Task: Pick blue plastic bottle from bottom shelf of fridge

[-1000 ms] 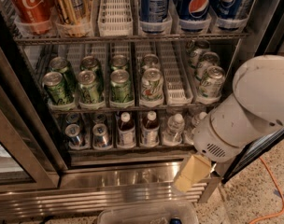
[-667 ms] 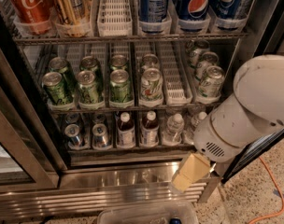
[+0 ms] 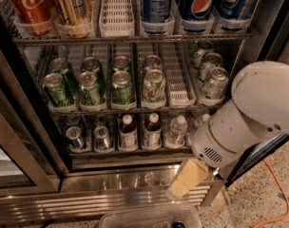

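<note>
The fridge (image 3: 35, 127) stands open in front of me. Its bottom shelf (image 3: 130, 151) holds silver-blue cans (image 3: 102, 137) at the left and small bottles to their right. Two small bottles of dark brown liquid with white caps and pale labels stand side by side, one (image 3: 128, 132) left of the other (image 3: 152, 130). Either could be the blue plastic bottle. My gripper (image 3: 188, 178) hangs cream-coloured below the white arm (image 3: 249, 113), in front of the steel base grille. It is below and to the right of the bottles and touches nothing.
Clear water bottles (image 3: 176, 129) stand right of the dark ones. Green cans (image 3: 121, 87) fill the shelf above, with Pepsi cans (image 3: 197, 4) and a Coke can (image 3: 30, 4) higher up. A clear plastic bin (image 3: 149, 216) sits on the floor below. An orange cable (image 3: 277, 198) lies at the right.
The gripper has drifted slightly to the left below the arm. The bottles and cans have not moved.
</note>
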`<state>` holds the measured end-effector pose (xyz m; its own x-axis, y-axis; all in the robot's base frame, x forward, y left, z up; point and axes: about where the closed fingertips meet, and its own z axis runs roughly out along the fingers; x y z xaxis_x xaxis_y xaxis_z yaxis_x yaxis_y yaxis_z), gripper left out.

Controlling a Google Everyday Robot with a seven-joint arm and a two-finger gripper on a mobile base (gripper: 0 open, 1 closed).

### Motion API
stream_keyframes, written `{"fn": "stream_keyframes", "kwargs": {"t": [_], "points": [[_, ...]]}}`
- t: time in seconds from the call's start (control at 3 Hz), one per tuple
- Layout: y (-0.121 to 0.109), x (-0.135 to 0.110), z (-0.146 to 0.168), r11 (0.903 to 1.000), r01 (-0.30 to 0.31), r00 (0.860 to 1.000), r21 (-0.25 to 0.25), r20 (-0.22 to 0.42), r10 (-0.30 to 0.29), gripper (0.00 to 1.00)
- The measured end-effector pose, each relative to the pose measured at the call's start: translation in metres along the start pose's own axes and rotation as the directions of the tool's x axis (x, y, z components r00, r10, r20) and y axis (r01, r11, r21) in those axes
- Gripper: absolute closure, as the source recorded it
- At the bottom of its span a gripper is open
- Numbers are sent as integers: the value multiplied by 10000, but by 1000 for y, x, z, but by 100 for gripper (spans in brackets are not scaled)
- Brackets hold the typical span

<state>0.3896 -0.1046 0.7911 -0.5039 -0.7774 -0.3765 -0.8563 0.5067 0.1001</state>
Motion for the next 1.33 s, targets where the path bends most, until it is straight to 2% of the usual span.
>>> {"fn": "stream_keyframes", "kwargs": {"t": [0.33,0.67,1.0,1.33], "points": [[20,-5,44,9949,-291,9986,-963,401,330,0],[39,-9,102,9819,-1072,9911,-1562,617,1181,0],[46,-10,137,9656,-2341,9667,-1134,786,2436,0],[21,-10,141,9452,-3251,9371,307,1449,3176,0]]}}
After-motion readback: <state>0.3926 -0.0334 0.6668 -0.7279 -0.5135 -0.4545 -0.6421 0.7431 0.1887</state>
